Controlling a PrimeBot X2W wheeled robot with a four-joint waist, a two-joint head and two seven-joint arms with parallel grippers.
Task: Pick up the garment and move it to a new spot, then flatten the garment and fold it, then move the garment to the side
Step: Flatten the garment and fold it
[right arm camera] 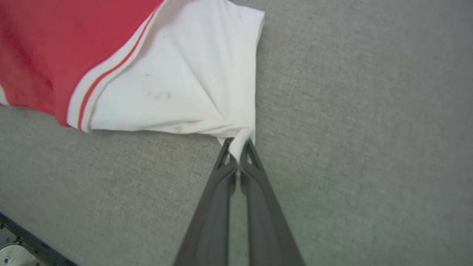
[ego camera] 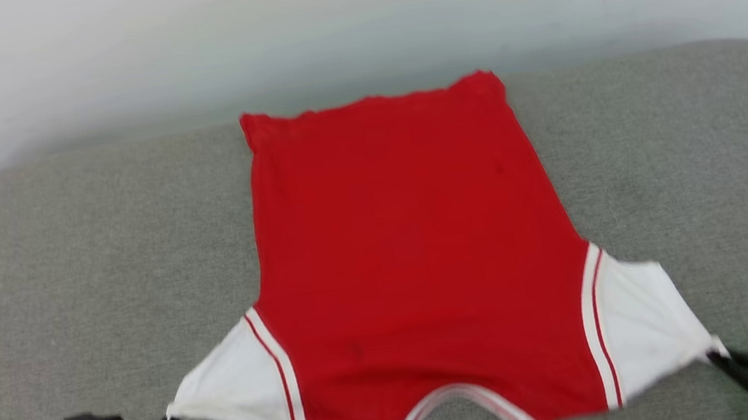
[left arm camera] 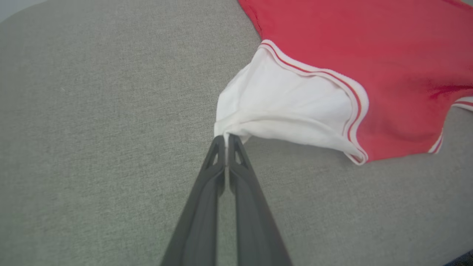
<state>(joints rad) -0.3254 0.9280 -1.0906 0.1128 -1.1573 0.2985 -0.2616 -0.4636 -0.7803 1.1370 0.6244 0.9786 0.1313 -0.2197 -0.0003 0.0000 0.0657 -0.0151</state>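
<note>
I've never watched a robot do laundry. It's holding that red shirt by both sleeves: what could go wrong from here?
The left gripper and right gripper each pinch only a sleeve tip of the garment, so thin cloth could slip out under a harder pull. The sleeves bunch at the grips; creases may spoil flattening.
</note>
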